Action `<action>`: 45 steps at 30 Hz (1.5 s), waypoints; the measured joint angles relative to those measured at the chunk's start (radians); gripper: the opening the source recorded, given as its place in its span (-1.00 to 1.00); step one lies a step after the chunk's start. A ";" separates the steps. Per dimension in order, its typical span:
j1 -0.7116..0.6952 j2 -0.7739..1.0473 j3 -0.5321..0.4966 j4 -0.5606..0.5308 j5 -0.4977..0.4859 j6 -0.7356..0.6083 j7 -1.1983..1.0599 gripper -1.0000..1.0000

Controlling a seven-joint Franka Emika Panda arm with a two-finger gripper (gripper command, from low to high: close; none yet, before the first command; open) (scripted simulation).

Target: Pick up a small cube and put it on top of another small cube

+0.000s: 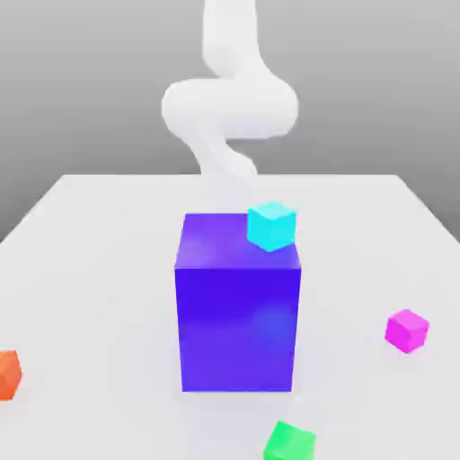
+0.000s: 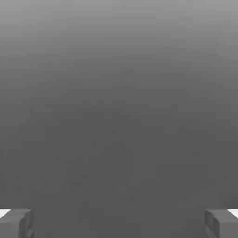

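The gripper (image 2: 119, 223) stands spread wide with nothing between its fingertips (image 2: 16, 222), so the pick seems not yet begun. A cyan cube (image 1: 270, 225) sits on the tall blue block (image 1: 237, 305) (near its far corner, toward the exterior view's right), while magenta (image 1: 406, 330), green (image 1: 289, 441) and orange (image 1: 7, 374) cubes lie well apart on the white table (image 1: 90, 269). Next, I judge, the arm (image 1: 229, 103) must descend over one chosen cube.

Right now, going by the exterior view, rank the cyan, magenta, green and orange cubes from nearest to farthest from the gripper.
The gripper is taken to be at the arm's end, behind the blue block.
1. Cyan cube: on the block's top, back corner.
2. Magenta cube: exterior view's right.
3. Green cube, front, and orange cube, left edge: too close to call.
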 joint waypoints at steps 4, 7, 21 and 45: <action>0.056 0.149 0.080 -0.070 0.020 0.087 0.028 0.00; 0.096 0.256 0.143 -0.120 0.028 0.150 0.054 0.00; 0.324 0.774 0.389 -0.353 -0.134 0.441 0.315 0.00; 0.371 0.839 0.303 -0.340 -0.146 0.447 0.250 -1.00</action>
